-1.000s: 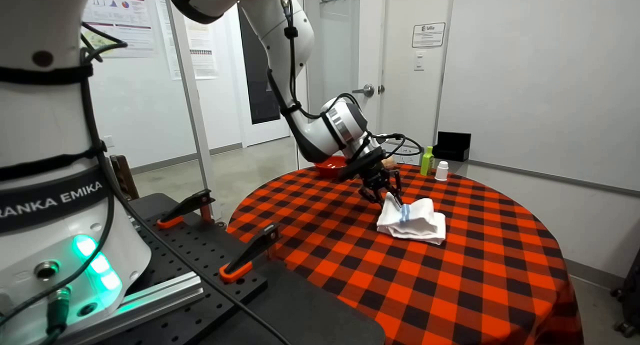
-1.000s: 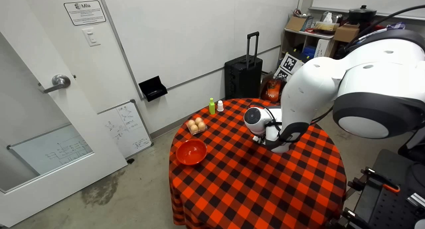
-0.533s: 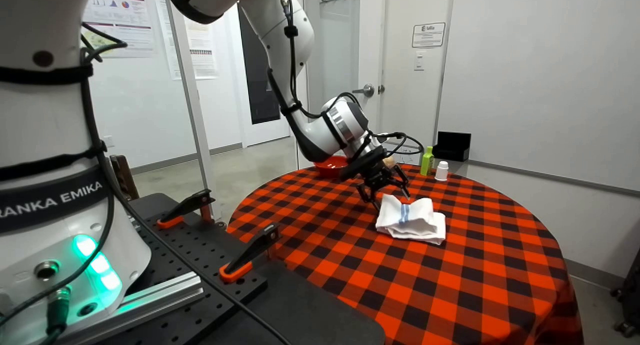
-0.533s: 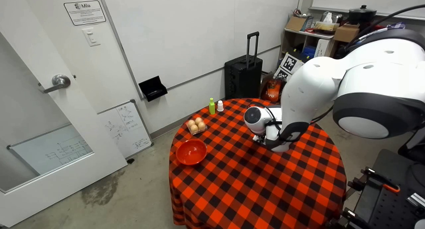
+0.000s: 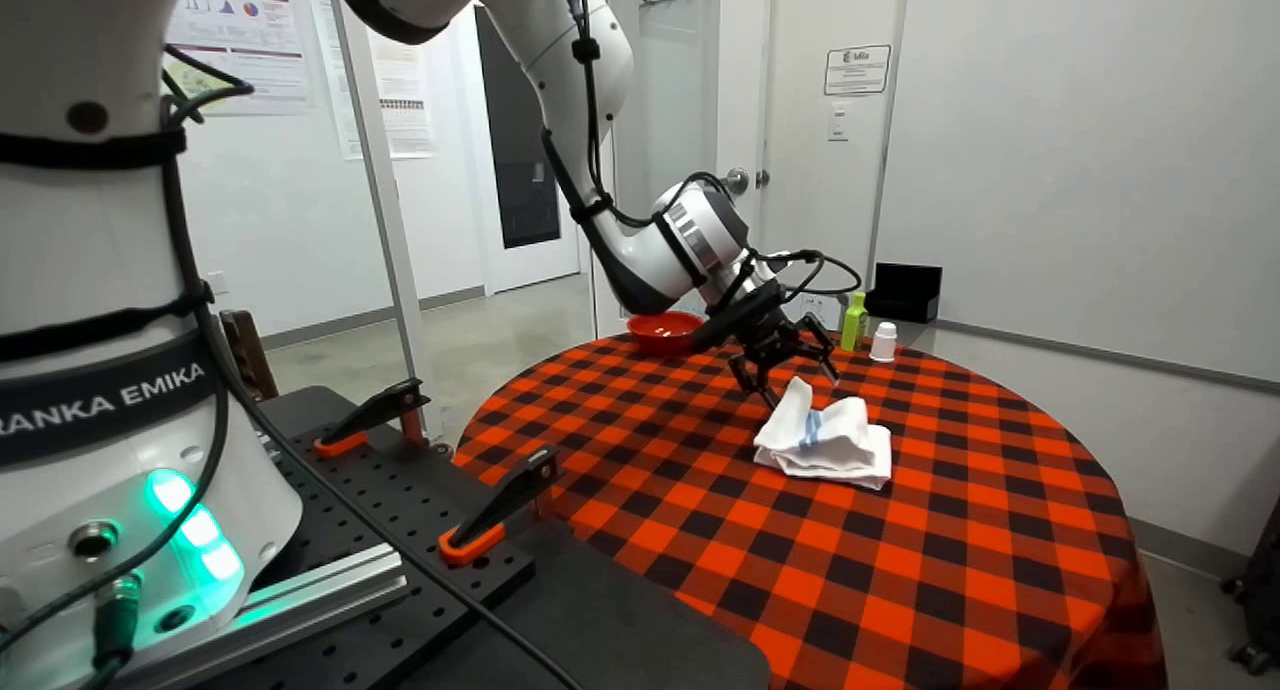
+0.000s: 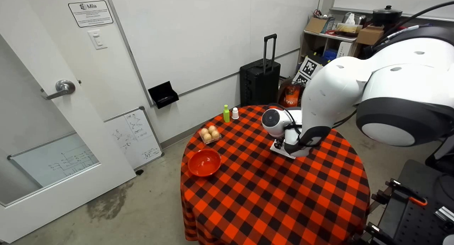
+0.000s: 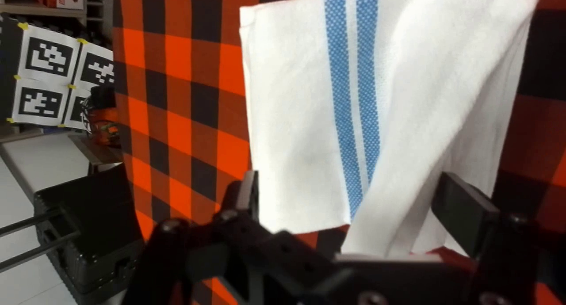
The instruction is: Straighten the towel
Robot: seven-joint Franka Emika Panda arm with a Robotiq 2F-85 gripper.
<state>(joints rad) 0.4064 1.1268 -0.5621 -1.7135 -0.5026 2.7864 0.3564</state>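
Observation:
The white towel [image 5: 832, 442] with blue stripes lies folded on the checked tablecloth, and one corner at its gripper side sticks up. In the wrist view the towel [image 7: 292, 101] has a loose flap folded slantwise across the blue stripes. Only a white edge of the towel [image 6: 282, 151] shows under the arm in an exterior view. My gripper [image 5: 805, 391] is just above the raised corner, its fingers spread wide. Seen from the wrist, the gripper [image 7: 349, 179] has the towel's near end in its gap, not clamped. Whether a finger touches the cloth I cannot tell.
A red bowl [image 6: 204, 162], a pack of eggs [image 6: 210, 134], a green bottle [image 6: 226, 113] and a white bottle [image 6: 235, 113] stand on the round table [image 6: 248, 202]. Two clamps [image 5: 500, 505] sit on the robot's mount beside it.
My gripper has opened from a narrower stance, then risen slightly and shifted right in an exterior view. The towel's corner dropped, then came up again higher, leaning right. More towel edge shows under the arm.

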